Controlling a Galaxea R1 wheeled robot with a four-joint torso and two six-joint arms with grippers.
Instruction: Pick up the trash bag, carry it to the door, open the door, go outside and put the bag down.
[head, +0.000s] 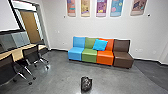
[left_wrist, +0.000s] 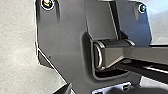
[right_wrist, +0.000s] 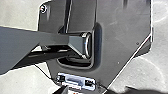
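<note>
Black trash bag (head: 86, 84) on floor (head: 57, 75), 0 steps done.
Bag lies well apart from the 4-seat row (head: 105, 56); pickup, carry, door and set-down outside all appear left. Wooden door (head: 30, 26) far off, its foot hard to make out; can't tell if it's the exit. Near office chair (head: 6, 67) cut off. Left gripper (left_wrist: 64, 89), right gripper (right_wrist: 61, 90): opening unreadable; neither has the bag.

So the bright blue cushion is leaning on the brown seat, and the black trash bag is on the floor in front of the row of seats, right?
Not quite: the head view shows the blue cushion leaning where the green seat and orange seat meet, not on the brown seat. The black trash bag is on the floor in front of the row.
</note>
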